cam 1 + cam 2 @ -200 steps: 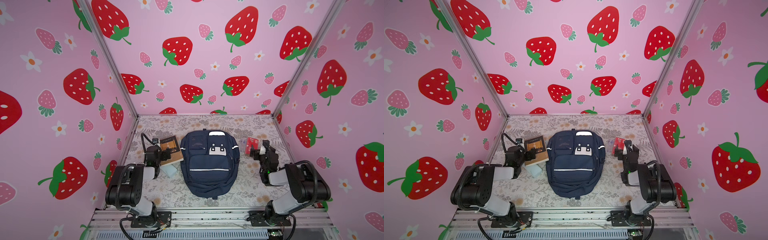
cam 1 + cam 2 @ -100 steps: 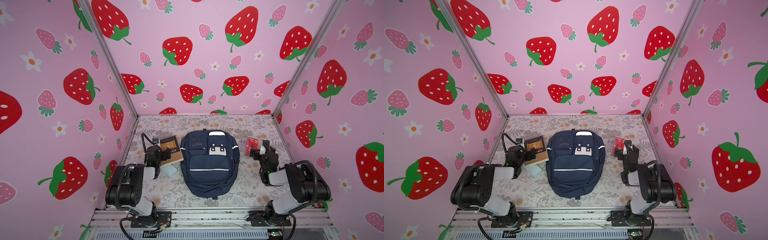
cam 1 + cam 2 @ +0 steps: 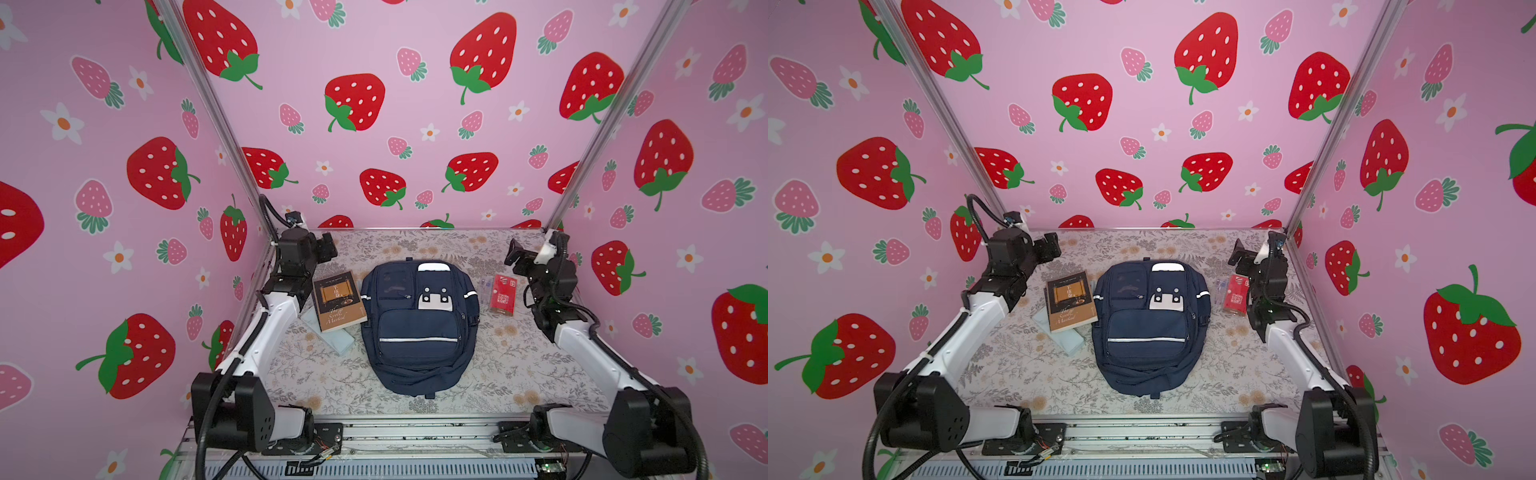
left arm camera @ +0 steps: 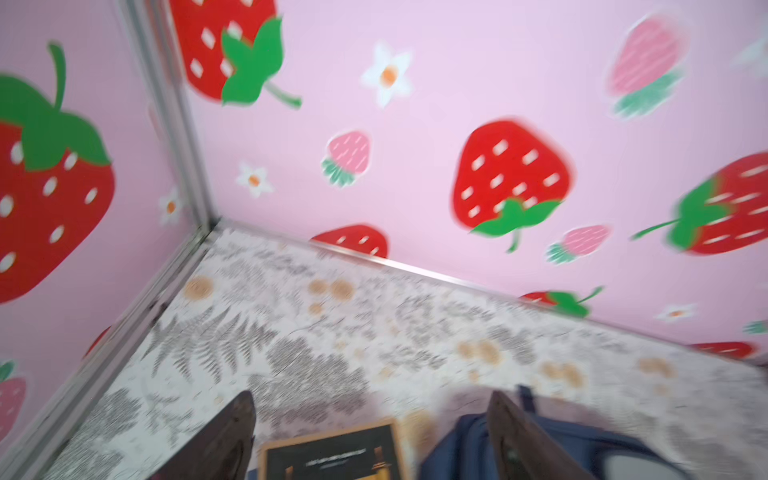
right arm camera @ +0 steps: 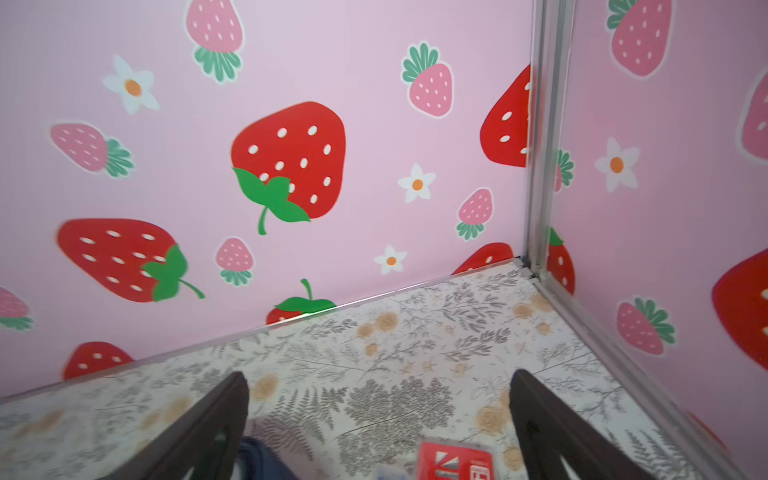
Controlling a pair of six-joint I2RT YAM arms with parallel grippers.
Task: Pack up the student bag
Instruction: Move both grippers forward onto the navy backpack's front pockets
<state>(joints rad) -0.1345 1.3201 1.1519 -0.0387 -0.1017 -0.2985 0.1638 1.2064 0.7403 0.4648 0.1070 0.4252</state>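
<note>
We find the large navy-blue fabric backpack (image 3: 417, 328) lying flat in the middle of the floral-patterned tabletop (image 3: 316, 374), with its white patch with black squares facing up. A brown-and-black paperback book (image 3: 338, 301) lies just beside the bag's left side, overlapping a pale blue flat case (image 3: 338, 338). A red rectangular packet (image 3: 503, 294) lies near the bag's right side, apart from it. The left hand (image 3: 327, 247) hovers above the far end of the book, fingers spread wide with nothing between them; its wrist view is blurred. The right hand (image 3: 515, 254) hangs above the tabletop beyond the packet, likewise spread and empty.
</note>
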